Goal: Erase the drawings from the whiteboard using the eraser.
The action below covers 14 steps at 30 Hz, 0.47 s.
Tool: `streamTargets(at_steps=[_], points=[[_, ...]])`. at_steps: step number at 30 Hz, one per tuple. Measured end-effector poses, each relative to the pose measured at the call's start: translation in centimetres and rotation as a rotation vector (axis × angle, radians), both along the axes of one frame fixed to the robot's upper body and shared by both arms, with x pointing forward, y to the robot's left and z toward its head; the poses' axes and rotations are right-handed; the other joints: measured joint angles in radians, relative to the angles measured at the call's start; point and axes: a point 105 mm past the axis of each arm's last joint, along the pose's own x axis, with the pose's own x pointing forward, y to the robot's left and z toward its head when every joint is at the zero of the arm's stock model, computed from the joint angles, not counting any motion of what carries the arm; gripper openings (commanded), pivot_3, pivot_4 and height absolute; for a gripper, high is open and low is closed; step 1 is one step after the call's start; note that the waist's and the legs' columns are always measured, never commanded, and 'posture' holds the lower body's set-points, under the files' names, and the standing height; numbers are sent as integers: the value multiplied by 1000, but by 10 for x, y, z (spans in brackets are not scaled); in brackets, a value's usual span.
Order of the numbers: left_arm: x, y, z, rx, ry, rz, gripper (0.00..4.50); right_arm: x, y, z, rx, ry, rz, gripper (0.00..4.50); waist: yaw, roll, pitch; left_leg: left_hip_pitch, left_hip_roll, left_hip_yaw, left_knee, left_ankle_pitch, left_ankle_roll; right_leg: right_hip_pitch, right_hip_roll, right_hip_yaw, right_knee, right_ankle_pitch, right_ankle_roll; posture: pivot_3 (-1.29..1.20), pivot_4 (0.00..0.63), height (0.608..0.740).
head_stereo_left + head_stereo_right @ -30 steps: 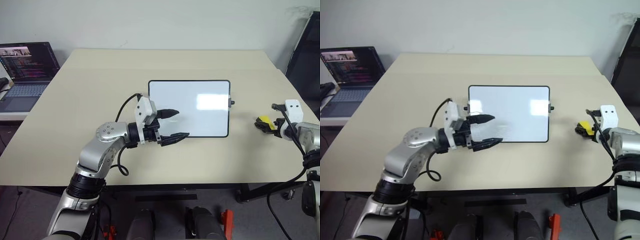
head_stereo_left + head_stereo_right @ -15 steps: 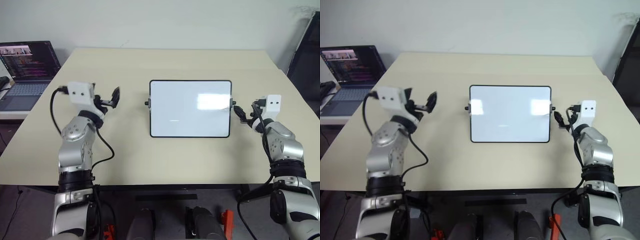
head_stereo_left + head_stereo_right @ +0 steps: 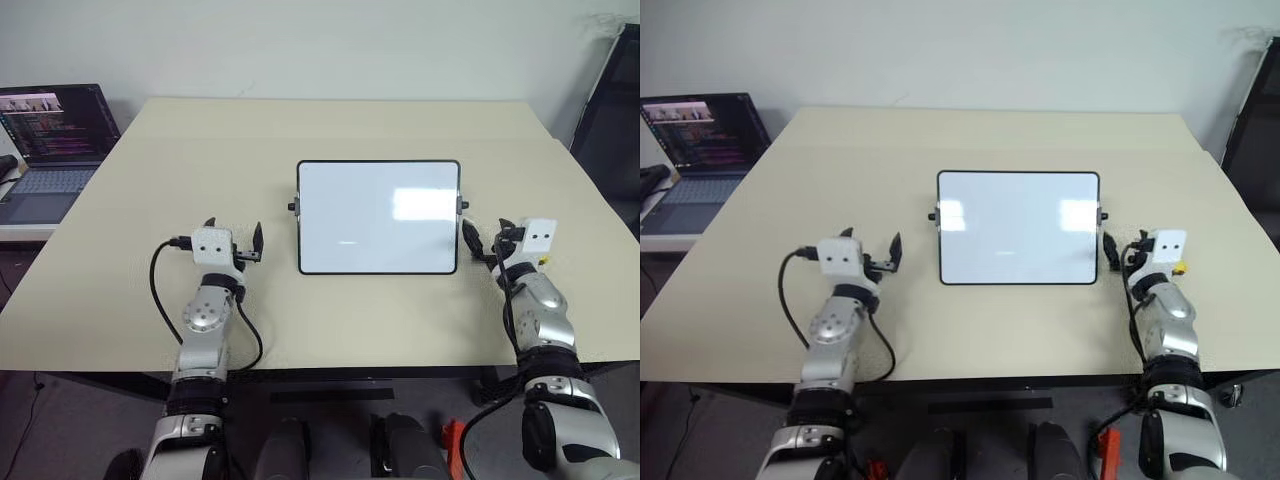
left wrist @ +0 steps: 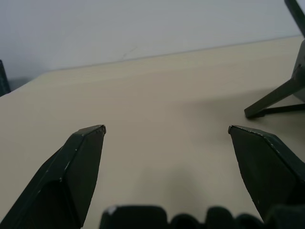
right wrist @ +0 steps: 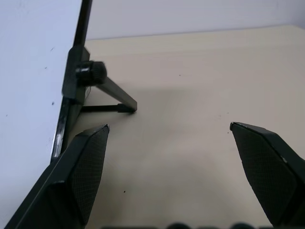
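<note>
The whiteboard (image 3: 378,216) stands at the middle of the beige table, tilted on its stand. Its face looks almost blank, with one faint short mark (image 3: 347,241) as the only trace of the drawings. My left gripper (image 3: 235,232) hovers low just left of the board, open and empty, its fingers wide apart in the left wrist view (image 4: 167,129). My right gripper (image 3: 487,234) sits by the board's right edge, open and empty (image 5: 169,126), next to the board's side knob (image 5: 90,72). A sliver of the yellow eraser (image 3: 541,261) shows on the table just right of my right wrist.
A laptop (image 3: 55,140) with a lit screen sits on a lower surface beyond the table's left edge. A dark object (image 3: 615,110) stands at the far right. The board's stand leg (image 5: 116,95) rests on the table behind it.
My left gripper swung off the board's face to its left and dropped low. My right gripper left the eraser and moved left to the board's right edge.
</note>
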Motion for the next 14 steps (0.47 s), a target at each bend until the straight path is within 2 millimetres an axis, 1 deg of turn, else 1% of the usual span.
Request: streamTargets(at_steps=[4,7,11,14], points=[[-1,3,1,-5,-35,8,4500,-3,7,-8,28,-18,-42,4452,1,0,0,0,0,0,0,0,0,0,0,0,0,0,0,0,150,740],[0,8,4,-12,-53,19,4500,-5,7,-16,42,-8,-81,4452,0,0,0,1,0,0,0,0,0,0,0,0,0,0,0,0,150,740],[2,9,9,-33,-71,1,4500,-5,7,-16,29,-17,-139,4452,1,0,0,1,0,0,0,0,0,1,0,0,0,0,0,0,150,740],[2,8,8,-58,-67,2,4500,-5,8,-16,17,-17,-148,4452,1,0,0,1,0,0,0,0,0,1,0,0,0,0,0,0,150,740]])
